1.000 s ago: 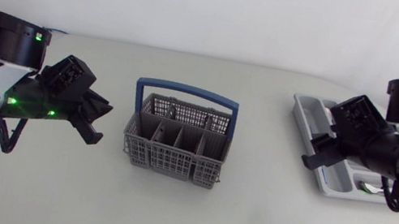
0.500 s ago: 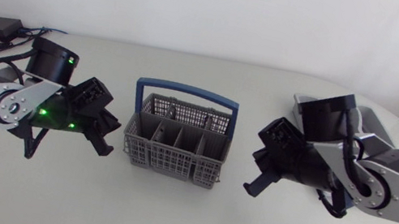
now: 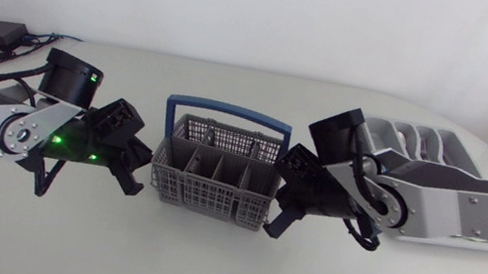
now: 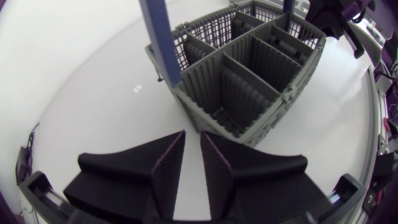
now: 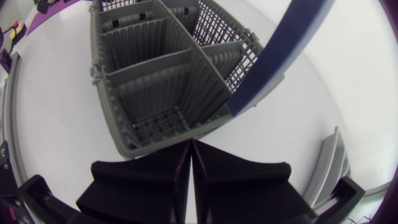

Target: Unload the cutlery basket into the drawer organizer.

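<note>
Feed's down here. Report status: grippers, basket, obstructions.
Cutlery basket upright, mid-table. Left gripper open a crack, empty, at its left end. Right gripper shut, empty, at its right end. No obstruction seen.

Upright grey basket, organizer apart
</note>
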### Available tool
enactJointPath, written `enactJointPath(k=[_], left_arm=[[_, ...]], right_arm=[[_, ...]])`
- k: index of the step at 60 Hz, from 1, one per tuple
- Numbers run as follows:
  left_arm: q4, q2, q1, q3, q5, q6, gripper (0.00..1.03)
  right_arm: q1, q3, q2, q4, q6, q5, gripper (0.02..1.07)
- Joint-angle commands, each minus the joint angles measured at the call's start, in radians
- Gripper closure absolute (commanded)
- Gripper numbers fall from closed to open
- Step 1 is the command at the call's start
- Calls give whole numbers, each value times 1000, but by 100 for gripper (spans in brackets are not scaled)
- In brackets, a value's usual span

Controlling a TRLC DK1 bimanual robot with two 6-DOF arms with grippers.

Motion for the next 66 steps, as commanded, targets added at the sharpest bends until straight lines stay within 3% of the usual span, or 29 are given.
enactJointPath(k=[1, 34, 66], left_arm=[[6, 29, -13, 2, 18, 17, 82], [15, 78, -71, 48, 23, 3, 82], [11, 46, -53, 39, 20, 1, 82]], right_arm=[[5, 48, 41, 7, 27, -1, 102], [-39, 118, 90, 7, 11, 9, 102], [8, 49, 16, -8, 19, 78, 102]])
